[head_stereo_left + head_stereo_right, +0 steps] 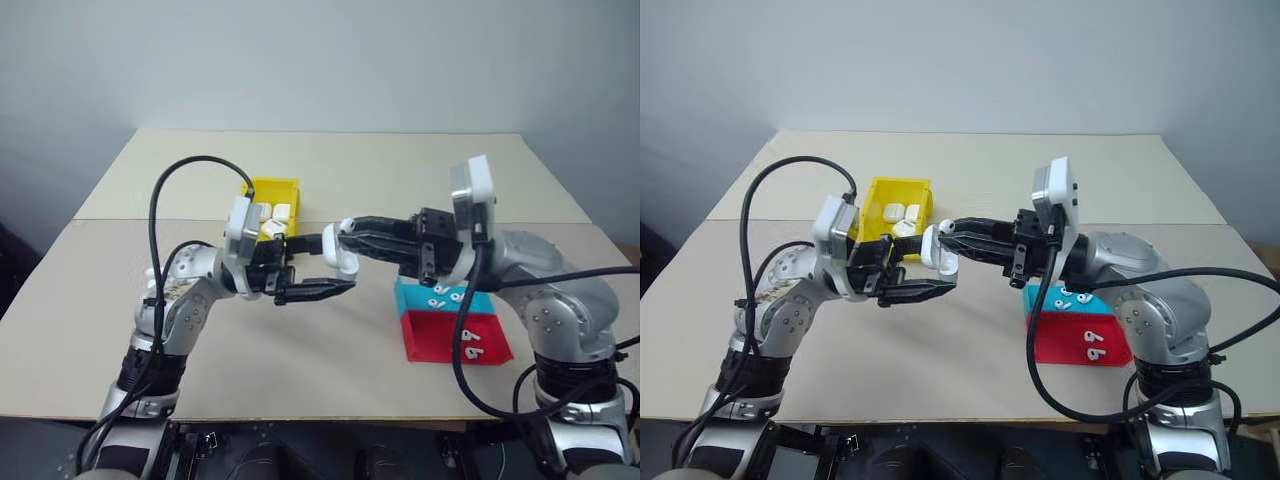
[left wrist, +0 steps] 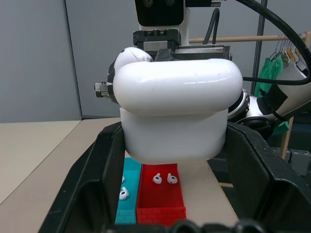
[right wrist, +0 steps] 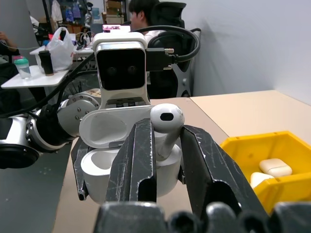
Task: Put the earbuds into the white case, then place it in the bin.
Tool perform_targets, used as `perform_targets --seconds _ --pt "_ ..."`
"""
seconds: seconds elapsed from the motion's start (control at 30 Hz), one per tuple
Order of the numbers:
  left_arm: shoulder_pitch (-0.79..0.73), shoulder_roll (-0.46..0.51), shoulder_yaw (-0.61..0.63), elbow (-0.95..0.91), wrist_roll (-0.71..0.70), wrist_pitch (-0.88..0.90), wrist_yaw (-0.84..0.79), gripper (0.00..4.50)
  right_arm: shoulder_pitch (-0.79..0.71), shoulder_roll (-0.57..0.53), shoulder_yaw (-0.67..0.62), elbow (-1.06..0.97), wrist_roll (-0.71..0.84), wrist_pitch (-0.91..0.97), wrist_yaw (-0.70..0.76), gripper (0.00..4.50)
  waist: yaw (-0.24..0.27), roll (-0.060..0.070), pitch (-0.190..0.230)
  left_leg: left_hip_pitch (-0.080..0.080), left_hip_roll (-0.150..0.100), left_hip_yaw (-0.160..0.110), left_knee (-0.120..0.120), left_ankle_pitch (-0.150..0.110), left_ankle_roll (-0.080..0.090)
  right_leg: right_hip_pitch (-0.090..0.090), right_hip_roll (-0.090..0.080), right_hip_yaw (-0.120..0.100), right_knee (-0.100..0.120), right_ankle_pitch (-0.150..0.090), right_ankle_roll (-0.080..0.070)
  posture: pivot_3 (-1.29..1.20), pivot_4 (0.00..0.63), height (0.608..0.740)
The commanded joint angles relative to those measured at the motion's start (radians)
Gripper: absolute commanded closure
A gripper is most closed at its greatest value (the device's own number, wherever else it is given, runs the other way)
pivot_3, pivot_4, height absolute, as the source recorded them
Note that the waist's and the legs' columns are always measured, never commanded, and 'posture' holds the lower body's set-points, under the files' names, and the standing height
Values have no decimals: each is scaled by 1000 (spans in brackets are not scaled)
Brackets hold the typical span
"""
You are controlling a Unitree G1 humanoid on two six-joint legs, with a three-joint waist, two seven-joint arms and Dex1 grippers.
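We steady the open white case [image 3: 121, 160] in our left claw [image 1: 318, 265] so our right claw [image 3: 163, 145], clenched on an earbud [image 3: 166, 127], can seat it.

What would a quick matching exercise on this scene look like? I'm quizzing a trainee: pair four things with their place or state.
Things:
1. white case
2. earbud
3. yellow bin
4. red tray

Place or state:
A. holds two earbuds
B. lid open, in the left gripper's jaws
C. pinched in the right gripper's jaws, over the case
D. holds closed white cases

Pairs: 1-B, 2-C, 3-D, 4-A
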Motion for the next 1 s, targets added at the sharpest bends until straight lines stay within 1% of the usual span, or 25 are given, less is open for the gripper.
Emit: perform_targets --seconds 0.03,0.23,0.7,0.77,0.8,1.0 --pt "-38 -16 1 -6 0 -18 -4 1728 5 -23 -25 -37 9 -22 7 3907 -1 0 0 0 0 0 0 0 0 0 0 0 0 0 0 0 150 740" --pt "-49 -33 -1 2 15 -26 -5 1728 27 -59 -38 -48 18 -35 34 3907 -1 0 0 0 0 0 0 0 0 0 0 0 0 0 0 0 150 740" --pt "-60 -42 0 11 29 -41 -12 1728 49 -92 -22 -63 11 -44 63 3907 -1 0 0 0 0 0 0 0 0 0 0 0 0 0 0 0 150 740" --pt "-62 -45 1 14 34 -45 -14 1728 49 -101 -18 -63 16 -38 73 3189 -1 0 0 0 0 0 0 0 0 0 0 0 0 0 0 0 150 740" --pt "-62 -47 1 16 36 -46 -15 1728 50 -106 -18 -64 18 -39 79 2964 -1 0 0 0 0 0 0 0 0 0 0 0 0 0 0 0 150 740" --pt "-63 -56 1 21 44 -57 -15 1728 50 -123 -19 -59 3 -46 85 898 -1 0 0 0 0 0 0 0 0 0 0 0 0 0 0 0 150 740"
